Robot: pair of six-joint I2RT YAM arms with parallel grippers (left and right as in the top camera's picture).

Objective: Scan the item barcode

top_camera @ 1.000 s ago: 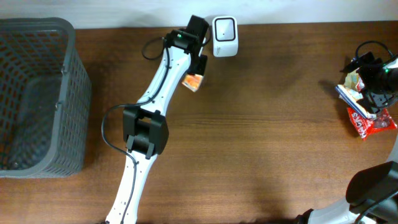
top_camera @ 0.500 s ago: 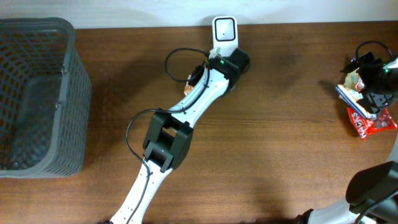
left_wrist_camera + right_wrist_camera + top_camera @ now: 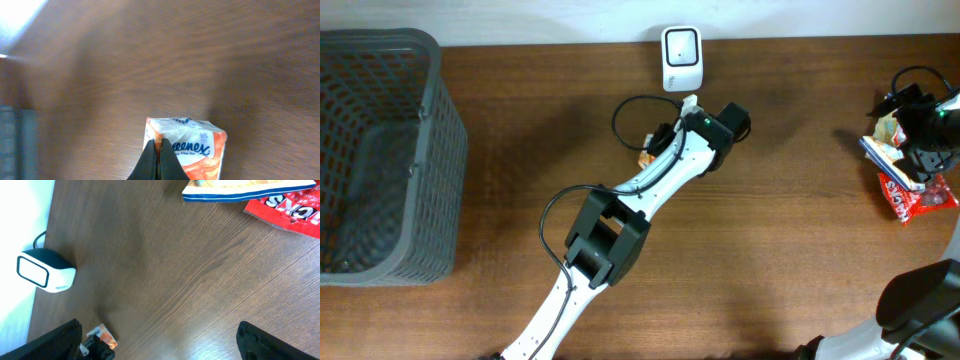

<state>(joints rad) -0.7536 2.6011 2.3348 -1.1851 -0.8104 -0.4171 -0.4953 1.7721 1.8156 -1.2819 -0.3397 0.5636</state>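
A dark wooden table (image 3: 800, 220) carries a grey mesh basket (image 3: 445, 150) at its left end, a white barcode scanner (image 3: 680, 58) by the far edge, and snack packets (image 3: 925, 200) piled at the right.

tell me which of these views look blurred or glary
Left wrist: the table is blurred, with white glare in the top left corner; the Kleenex tissue pack pinched in the fingers reads fairly sharp. Overhead: even light, sharp throughout. Right wrist: sharp, the barcode scanner crisp, white blowout along the left edge.
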